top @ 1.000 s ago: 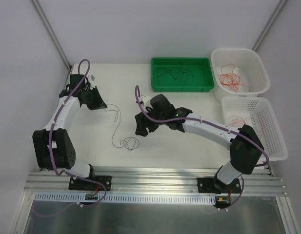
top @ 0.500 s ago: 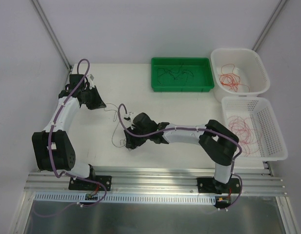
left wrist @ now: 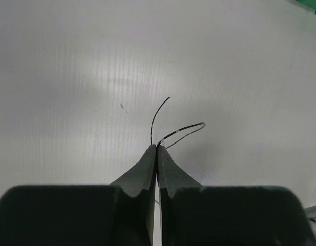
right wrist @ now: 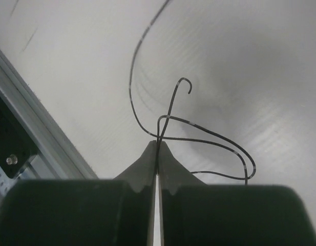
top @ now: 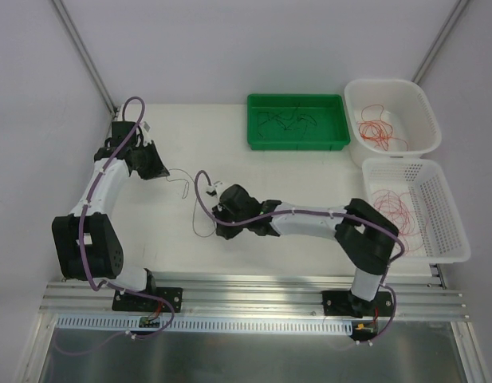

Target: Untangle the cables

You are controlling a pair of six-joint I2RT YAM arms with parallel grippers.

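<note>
Wire this thin looked very light and limp. I judged it would slip easily and should be pinched near its ends, without hard pulling. Nearest, the right gripper (right wrist: 158,144) was pressed together on the dark cable (right wrist: 131,82), whose loose curls spread beyond the tips. Farther left, the left gripper (left wrist: 156,148) was closed on its other end. The cable lay on the table (top: 309,175) between them. Farthest, other cables (top: 287,120) rested in the tray (top: 297,147) and baskets (top: 385,82).
</note>
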